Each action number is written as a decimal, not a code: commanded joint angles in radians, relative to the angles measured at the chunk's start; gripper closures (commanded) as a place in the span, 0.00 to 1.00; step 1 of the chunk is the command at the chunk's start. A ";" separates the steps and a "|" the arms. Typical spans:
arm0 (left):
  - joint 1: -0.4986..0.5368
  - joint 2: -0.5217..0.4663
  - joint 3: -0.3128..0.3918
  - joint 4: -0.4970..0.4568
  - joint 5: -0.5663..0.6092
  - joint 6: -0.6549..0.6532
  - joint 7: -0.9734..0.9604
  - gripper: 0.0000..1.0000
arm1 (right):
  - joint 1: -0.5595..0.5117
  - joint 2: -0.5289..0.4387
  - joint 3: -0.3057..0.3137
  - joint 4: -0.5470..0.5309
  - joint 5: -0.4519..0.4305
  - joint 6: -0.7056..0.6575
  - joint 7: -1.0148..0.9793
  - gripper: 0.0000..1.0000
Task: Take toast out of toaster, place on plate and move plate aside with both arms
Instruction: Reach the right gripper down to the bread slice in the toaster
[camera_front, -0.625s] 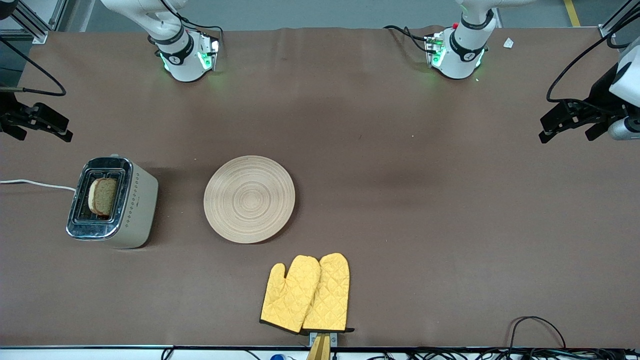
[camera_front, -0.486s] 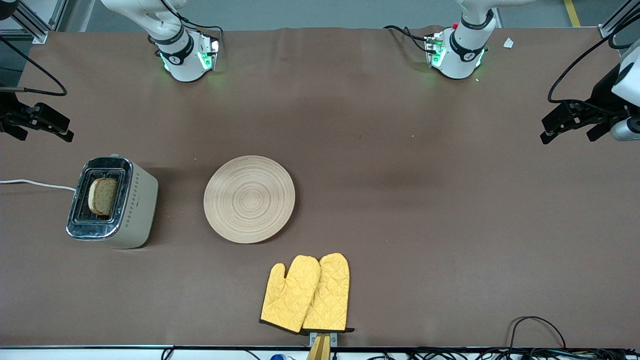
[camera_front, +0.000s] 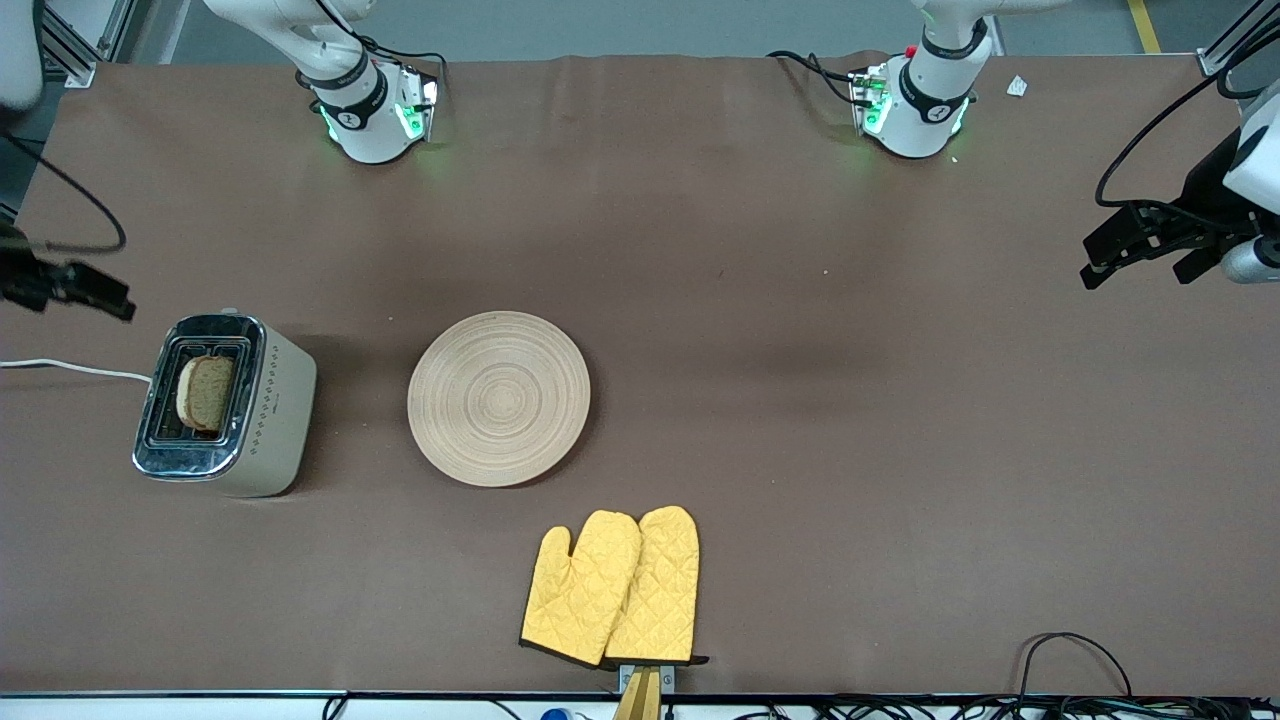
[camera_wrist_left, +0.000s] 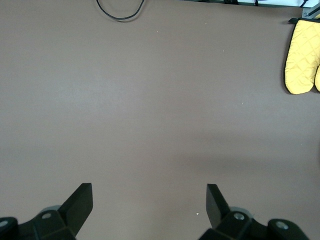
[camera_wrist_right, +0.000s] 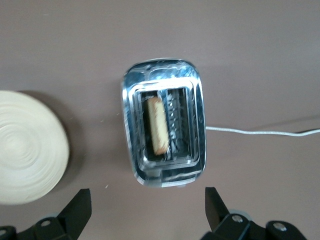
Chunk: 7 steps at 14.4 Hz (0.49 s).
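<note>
- Toast (camera_front: 205, 392) stands in the toaster (camera_front: 225, 405) slot, beside the plate (camera_front: 499, 398).
- Right tool (camera_wrist_right: 145, 212), released, hangs over the toaster.
- Left tool (camera_wrist_left: 149, 206), released, hangs over bare surface (camera_front: 850, 420), well apart from the toaster.

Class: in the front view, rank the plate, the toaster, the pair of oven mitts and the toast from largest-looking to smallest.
1. Plate
2-3. Toaster and oven mitts: too alike to rank
4. Toast, standing in the toaster's slot
</note>
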 joint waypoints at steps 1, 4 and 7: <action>-0.004 0.012 -0.001 0.027 0.006 -0.023 -0.011 0.00 | -0.007 0.072 0.011 -0.036 -0.014 0.098 -0.002 0.00; -0.002 0.012 -0.001 0.025 0.006 -0.023 -0.010 0.00 | -0.009 0.166 0.013 -0.039 -0.014 0.216 -0.002 0.00; -0.002 0.012 -0.001 0.023 0.006 -0.023 -0.010 0.00 | -0.012 0.212 0.011 -0.053 -0.014 0.268 -0.002 0.00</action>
